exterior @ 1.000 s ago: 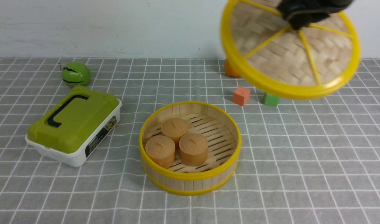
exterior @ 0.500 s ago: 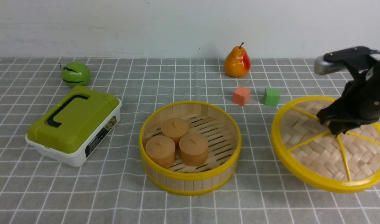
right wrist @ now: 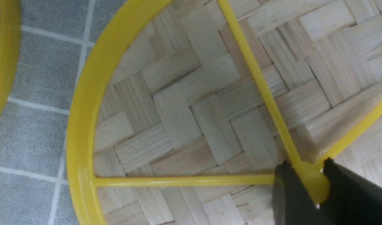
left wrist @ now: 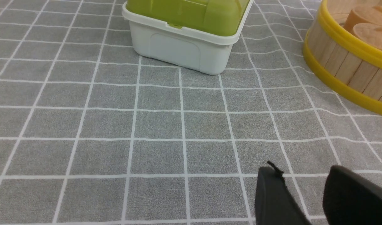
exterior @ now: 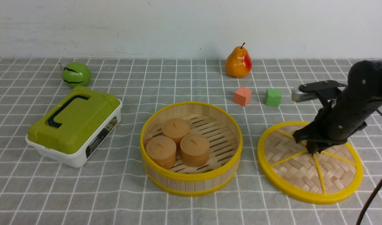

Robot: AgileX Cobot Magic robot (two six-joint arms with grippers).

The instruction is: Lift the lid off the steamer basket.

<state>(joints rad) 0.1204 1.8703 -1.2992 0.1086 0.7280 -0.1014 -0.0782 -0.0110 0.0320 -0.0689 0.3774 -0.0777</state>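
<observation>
The steamer basket (exterior: 191,179) stands uncovered at the table's middle, with three brown buns (exterior: 178,142) inside; its wall (left wrist: 344,68) also shows in the left wrist view. To its right the lid (exterior: 295,170) lies flat on the cloth. My right gripper (exterior: 312,151) points down at the lid's centre. In the right wrist view the woven lid (right wrist: 184,115) fills the frame, and the right gripper (right wrist: 306,172) has a finger pressed against each side of the yellow knob (right wrist: 314,184). My left gripper (left wrist: 300,175) hovers open over bare cloth, nothing between its fingers.
A white box with an olive-green lid (exterior: 73,125) sits left of the basket, with a green fruit (exterior: 76,74) behind it. A pear (exterior: 238,62), an orange cube (exterior: 242,96) and a green cube (exterior: 273,97) stand behind the lid. A cable (exterior: 373,193) hangs at the right edge.
My right arm has carried the lid down from high at the back right and set it flat on the cloth. The pear, hidden a second ago, is now in view.
</observation>
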